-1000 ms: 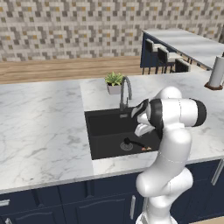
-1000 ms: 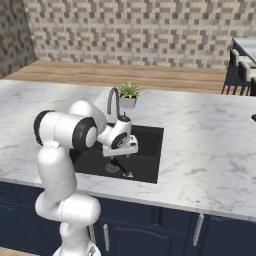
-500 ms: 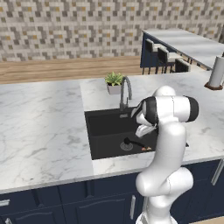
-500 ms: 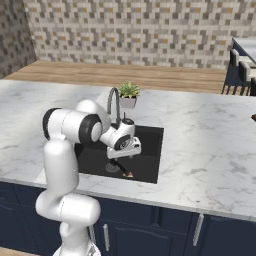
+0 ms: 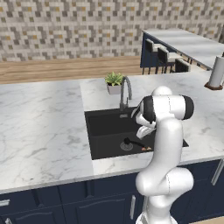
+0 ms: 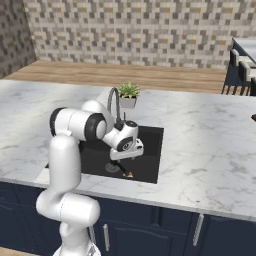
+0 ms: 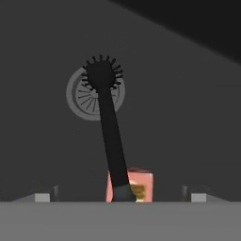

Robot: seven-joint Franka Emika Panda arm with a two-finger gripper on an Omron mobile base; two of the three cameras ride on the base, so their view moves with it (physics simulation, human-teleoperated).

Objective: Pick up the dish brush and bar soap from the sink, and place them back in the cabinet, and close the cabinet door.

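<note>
— Hand view first: what lies in the sink (image 7: 188, 94)?
— The dish brush (image 7: 109, 136) and the bar soap (image 7: 136, 186), both on the dark floor. The brush's spiky round head sits over the grey drain (image 7: 89, 96); its thin black handle runs back across the soap.
— How does the soap look?
— A small orange-tan block, partly hidden under the handle's end.
— And from the base views?
— Left base view shows the black basin (image 5: 105, 127) sunk in the marble counter (image 5: 39, 127), the brush (image 5: 133, 142) by the drain, the soap (image 5: 148, 149) near the front wall. A chrome faucet (image 5: 124, 92) and potted plant (image 5: 114, 82) stand behind.
— The hand (image 6: 125, 159)?
— Low over the sink, holding nothing; I cannot tell how wide it stands.
</note>
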